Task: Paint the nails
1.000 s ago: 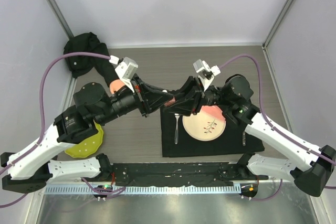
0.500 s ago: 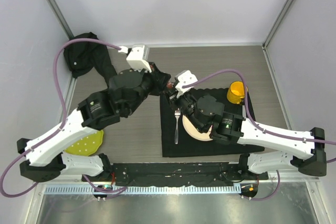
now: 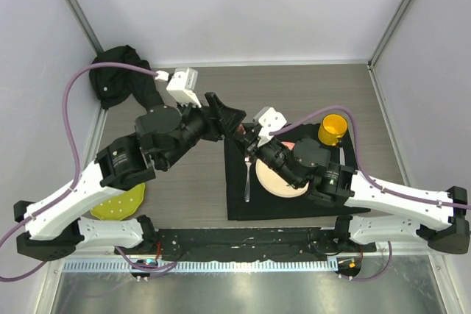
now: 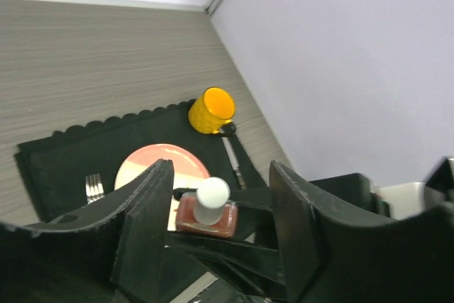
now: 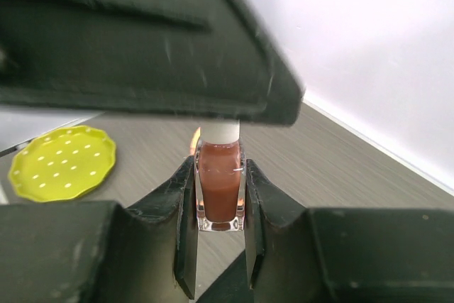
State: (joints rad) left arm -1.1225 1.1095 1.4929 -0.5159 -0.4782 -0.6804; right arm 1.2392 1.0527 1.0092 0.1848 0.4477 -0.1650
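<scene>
The right tool is clamped on a small square glass bottle of reddish-brown polish, holding it over the far left corner of the black scalloped placemat on the grey wood-grain desk. The left tool is spread wide, its fingers either side of the bottle's round white cap without touching it. The nails are out of sight; only the black sleeve shows, at the desk's far left corner.
</scene>
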